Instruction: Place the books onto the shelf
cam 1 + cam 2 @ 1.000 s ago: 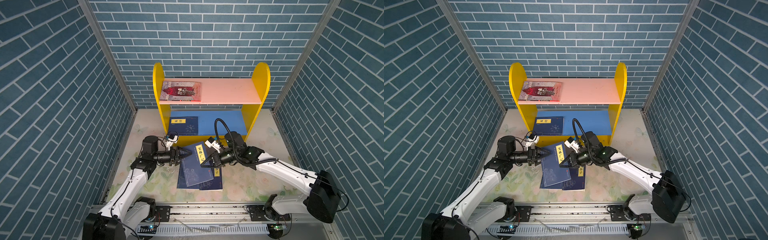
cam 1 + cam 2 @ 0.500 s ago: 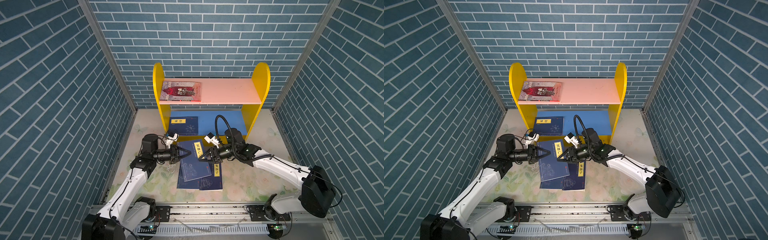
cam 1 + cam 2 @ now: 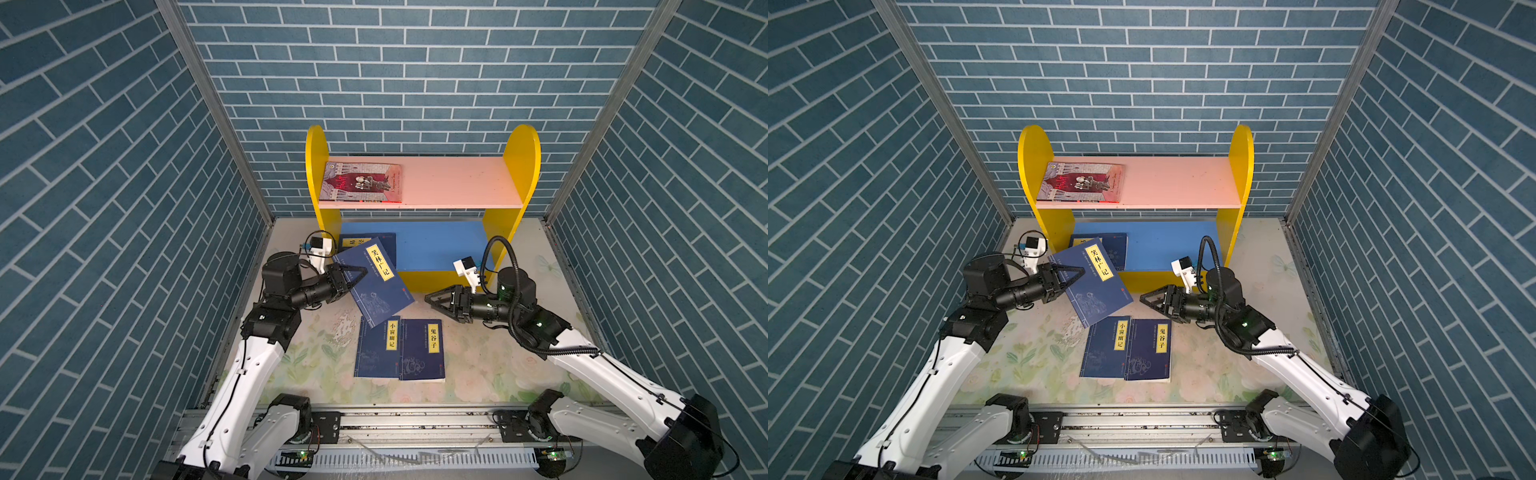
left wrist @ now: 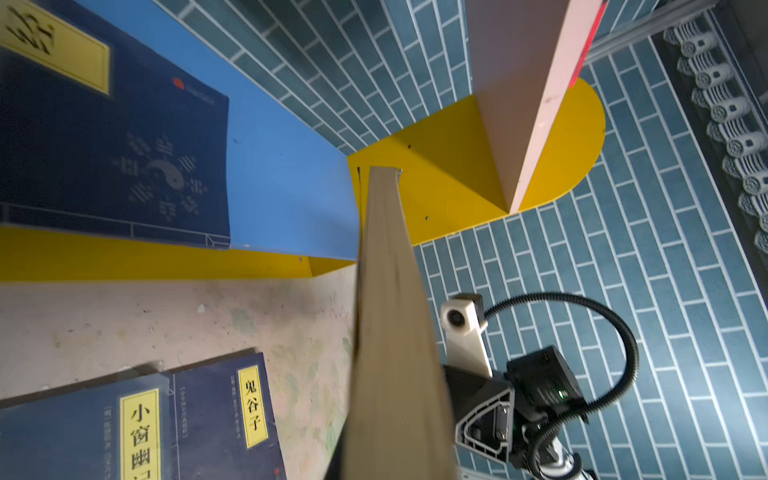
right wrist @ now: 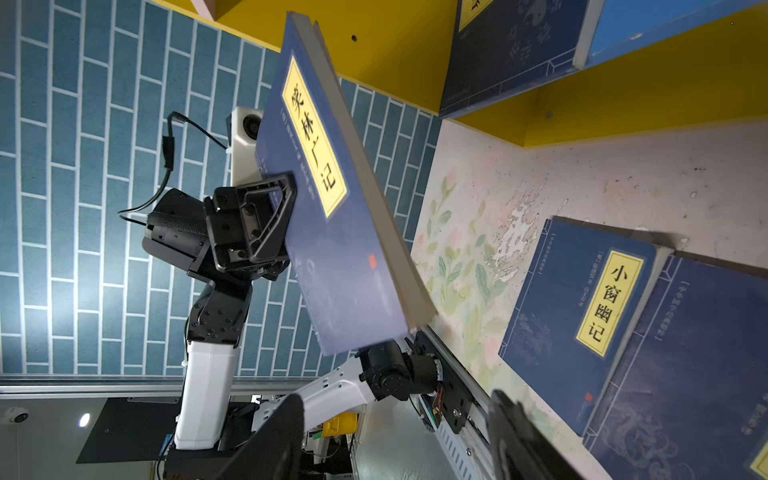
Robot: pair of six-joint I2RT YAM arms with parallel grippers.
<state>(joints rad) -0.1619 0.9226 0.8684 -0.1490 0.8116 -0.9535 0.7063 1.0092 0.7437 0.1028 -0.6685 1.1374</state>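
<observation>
My left gripper (image 3: 359, 274) is shut on the left edge of a navy book (image 3: 376, 282) with a yellow label and holds it tilted above the table, in front of the shelf's (image 3: 521, 166) left half. In the right wrist view the same book (image 5: 332, 208) hangs from that gripper (image 5: 286, 199). My right gripper (image 3: 428, 297) stands open and empty to the book's right, apart from it. Two navy books (image 3: 378, 349) (image 3: 422, 351) lie side by side on the table. Another navy book (image 3: 386, 249) lies on the blue lower board, and the red illustrated book (image 3: 361, 183) on the pink upper board.
Blue brick-pattern walls (image 3: 124, 208) close in the left, back and right. A metal rail (image 3: 415, 419) runs along the table's front edge. The pink board's right part (image 3: 465, 183) and the blue board's right part (image 3: 440, 245) are bare.
The book was between both grippers; the left gripper shut on it. The right gripper opened, let go and drew back to the right. The book now hangs higher and further left.
</observation>
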